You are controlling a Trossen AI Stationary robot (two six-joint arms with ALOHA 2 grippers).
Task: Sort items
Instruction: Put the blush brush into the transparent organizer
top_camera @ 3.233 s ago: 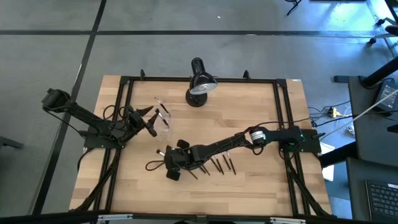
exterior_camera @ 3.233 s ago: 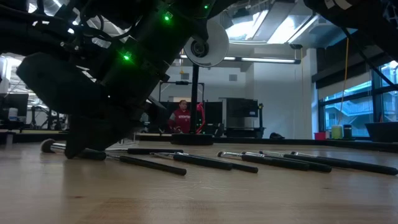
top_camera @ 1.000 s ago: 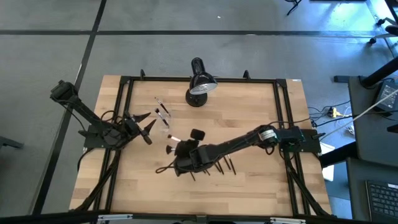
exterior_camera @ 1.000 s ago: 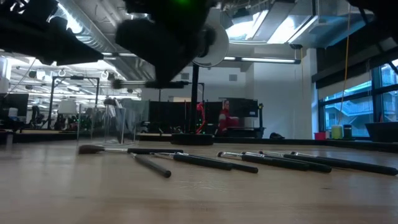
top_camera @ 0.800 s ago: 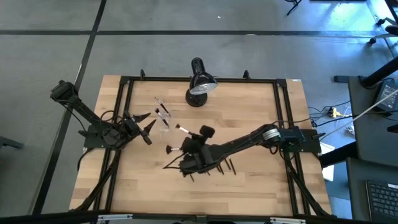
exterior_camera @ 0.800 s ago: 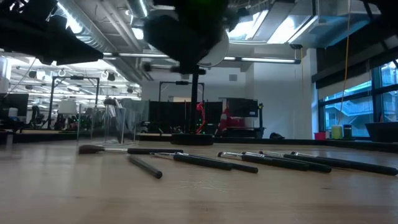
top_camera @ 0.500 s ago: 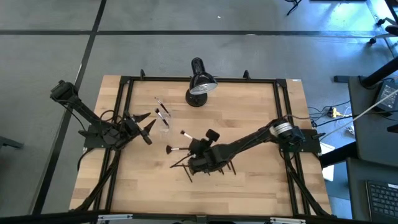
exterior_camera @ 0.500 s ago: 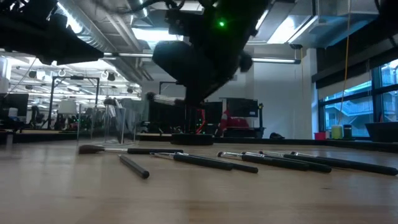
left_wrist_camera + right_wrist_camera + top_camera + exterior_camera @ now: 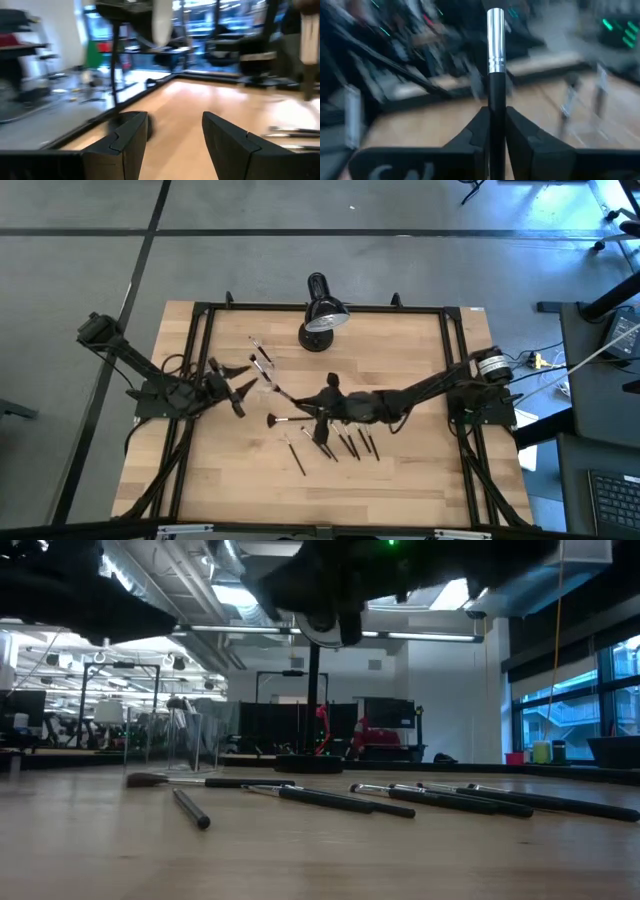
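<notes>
At the left side of the tabletop (image 9: 420, 470) I had the left pincer (image 9: 243, 381) parked above the wood with its fingers (image 9: 227, 145) apart and nothing between them. Just beside it stood the clear cup (image 9: 262, 367), with brushes leaning in it. Near the cup one brush (image 9: 283, 420) lay flat, bristles toward the left arm; in the low view its brownish tip sat close to the cup base. A second loose brush (image 9: 296, 457) lay nearer the front edge, angled, apart from the others.

At mid-tabletop I held the right pincer (image 9: 322, 404) raised off the wood, clamped on a single brush (image 9: 495, 60). In the right wrist view that brush stood upright between the two fingers (image 9: 470, 137), silvery ferrule uppermost, dark handle pinched below.

Just right of and in front of the pincer, a row of brushes (image 9: 355, 445) lay side by side on the wood, not touching the pincer. The black desk lamp (image 9: 320, 316) stood at the far edge.
</notes>
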